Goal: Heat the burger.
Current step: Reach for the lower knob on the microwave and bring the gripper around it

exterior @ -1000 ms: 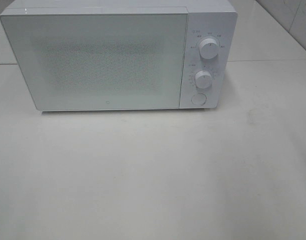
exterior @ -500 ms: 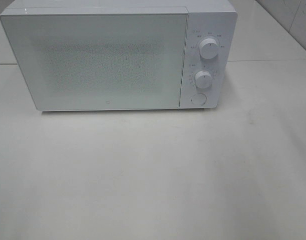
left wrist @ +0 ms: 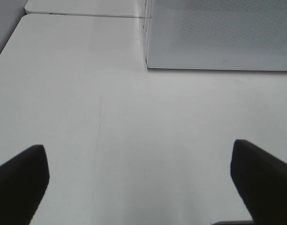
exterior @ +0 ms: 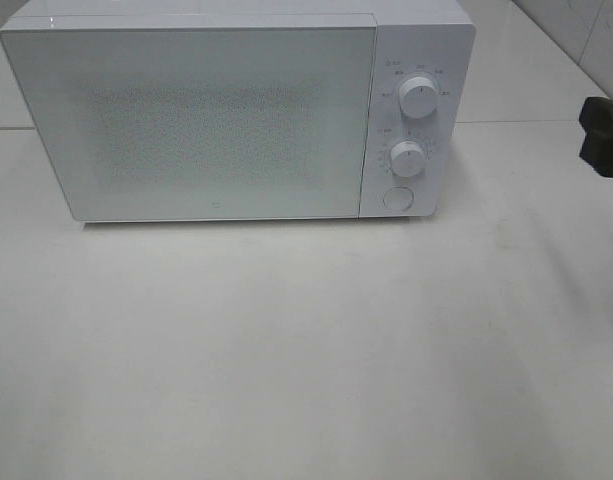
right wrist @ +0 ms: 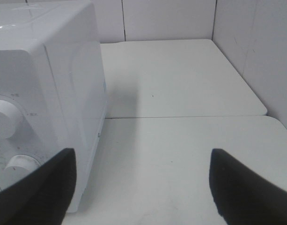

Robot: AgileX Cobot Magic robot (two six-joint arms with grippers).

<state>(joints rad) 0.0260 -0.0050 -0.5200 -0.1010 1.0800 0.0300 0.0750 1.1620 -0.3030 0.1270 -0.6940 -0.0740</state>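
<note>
**Burger out of sight, microwave door shut, both grippers wide**

I cannot tell where the burger is. None of my three views shows it, and the speckled door of the white microwave is closed flush and too frosted to see through.

The high camera alone gives me the whole front of the oven. To the right of the door are the upper knob, the lower knob and the round button under them. The oven stands toward the far side of the white table.

In that high view the right gripper is only a dark shape at the right edge, level with the knobs and apart from the oven. I cannot read its jaws there. Its own wrist camera settles it: the dark fingers stand wide with only table between them. The microwave's side wall and both knobs lie close by one finger, and a tiled wall rises behind the table.

Only the left wrist camera shows the left gripper. Its fingers are spread wide and hold nothing. The microwave's lower door corner lies ahead, well apart.
</note>
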